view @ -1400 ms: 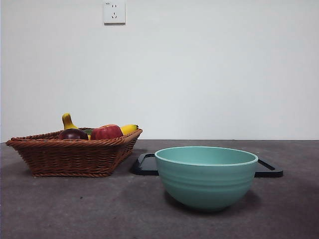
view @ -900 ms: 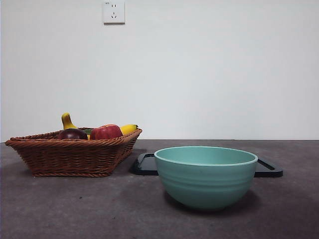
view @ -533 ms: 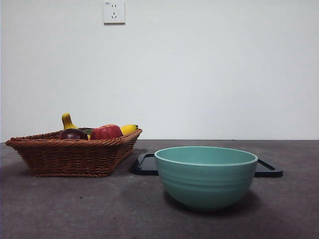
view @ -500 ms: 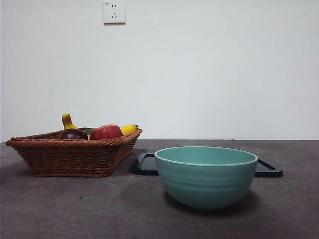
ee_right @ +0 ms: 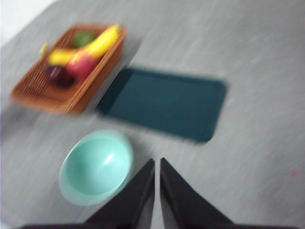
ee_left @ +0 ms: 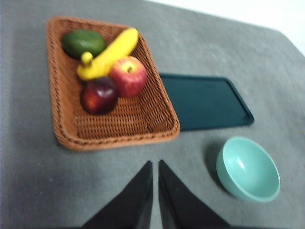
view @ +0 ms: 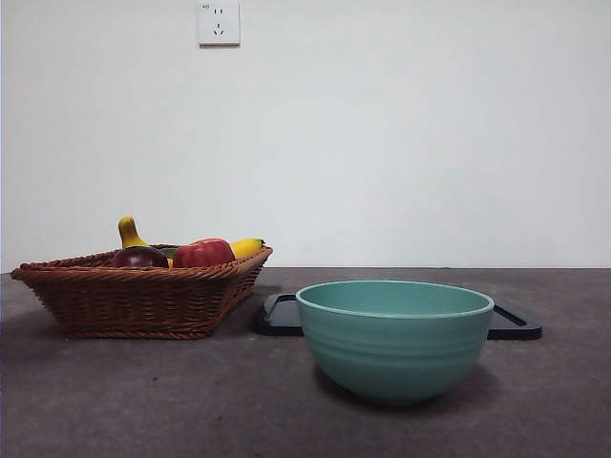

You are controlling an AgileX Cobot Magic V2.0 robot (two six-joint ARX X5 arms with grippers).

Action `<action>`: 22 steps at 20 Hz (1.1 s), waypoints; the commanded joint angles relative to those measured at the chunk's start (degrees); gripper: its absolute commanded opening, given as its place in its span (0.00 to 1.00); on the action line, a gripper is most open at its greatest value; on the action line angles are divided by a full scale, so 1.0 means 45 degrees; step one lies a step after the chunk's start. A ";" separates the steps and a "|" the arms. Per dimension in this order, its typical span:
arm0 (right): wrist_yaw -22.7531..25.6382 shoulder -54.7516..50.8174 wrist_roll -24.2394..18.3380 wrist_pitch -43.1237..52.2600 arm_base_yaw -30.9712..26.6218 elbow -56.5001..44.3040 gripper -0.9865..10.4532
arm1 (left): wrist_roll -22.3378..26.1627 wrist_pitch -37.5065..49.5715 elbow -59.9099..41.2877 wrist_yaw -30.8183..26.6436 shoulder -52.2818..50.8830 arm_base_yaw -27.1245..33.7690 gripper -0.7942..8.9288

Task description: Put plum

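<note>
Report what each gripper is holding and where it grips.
Nothing is held. The left gripper and right gripper are shut on nothing above the table; the plum lies in the basket.

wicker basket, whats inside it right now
The wicker basket holds the plum, a red apple, a banana and a green avocado. The banana lies partly over the avocado. Anything under the fruit is hidden.

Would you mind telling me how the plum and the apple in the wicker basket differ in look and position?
The plum is dark maroon, almost black, while the apple is brighter red with yellowish patches. The plum looks slightly smaller than the apple. The plum lies nearer the middle of the basket; the apple lies nearer the basket's side that faces the dark tray. Both are round, glossy and lie side by side, against the banana.
</note>
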 commanded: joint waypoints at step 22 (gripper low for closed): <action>0.0015 0.0194 -0.0277 -0.1112 0.1239 0.0277 0.43 | 0.0486 -0.0743 0.0248 0.0160 0.0194 -0.0180 0.56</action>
